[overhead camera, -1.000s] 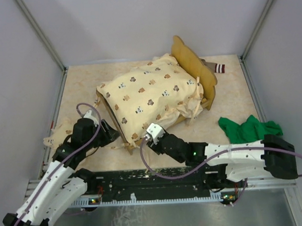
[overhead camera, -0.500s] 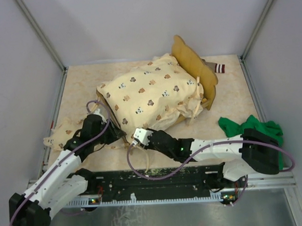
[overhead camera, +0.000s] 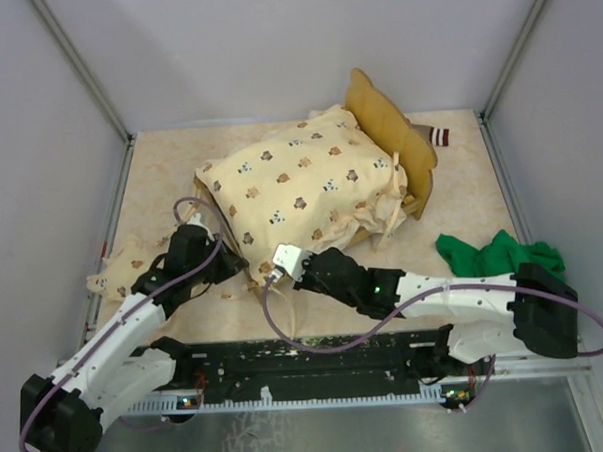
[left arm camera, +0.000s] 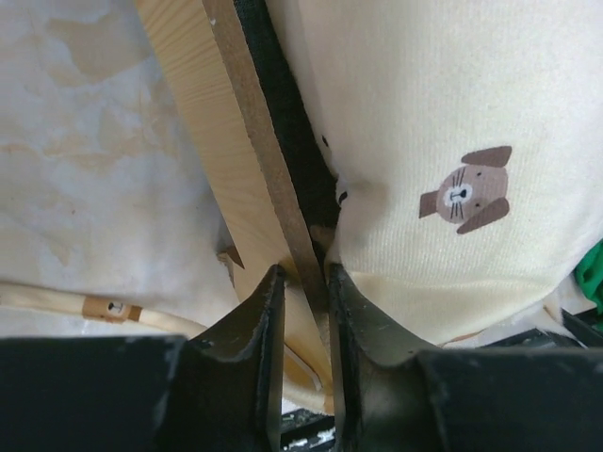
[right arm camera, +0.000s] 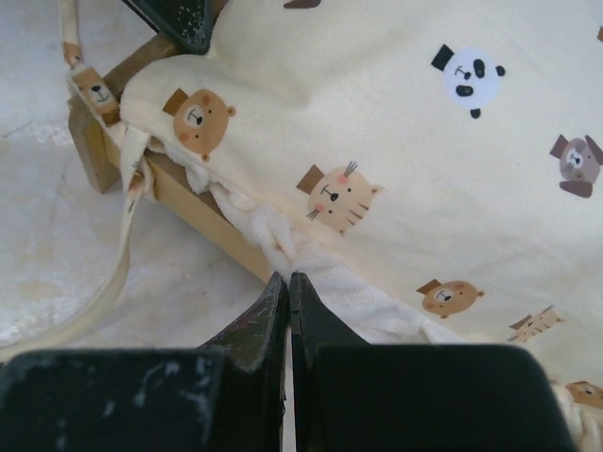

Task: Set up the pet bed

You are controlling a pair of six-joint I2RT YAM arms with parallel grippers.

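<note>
The pet bed [overhead camera: 389, 122] lies at an angle mid-table, its wavy headboard at the back right. A cream animal-print quilt [overhead camera: 300, 186] hides most of the frame. My left gripper [overhead camera: 241, 266] is at the bed's near left corner. In the left wrist view the left gripper [left arm camera: 303, 275] is shut on the edge of the thin wooden end board [left arm camera: 226, 141], one finger on each face. My right gripper [overhead camera: 279, 262] is at the near side rail. In the right wrist view the right gripper [right arm camera: 288, 276] is shut, pinching the quilt's white rumpled edge [right arm camera: 283, 240] beside the wooden rail [right arm camera: 193, 212].
A green cloth [overhead camera: 493, 258] lies at the right near the right arm. A cream printed cloth lies by the left wall. A dark striped item [overhead camera: 438, 137] pokes out behind the headboard. A loose printed tie strap [right arm camera: 99, 292] trails on the table.
Both grippers have closed. The left arm moved down onto the bed's end board. The right gripper shifted left along the near rail and took the quilt's edge.
</note>
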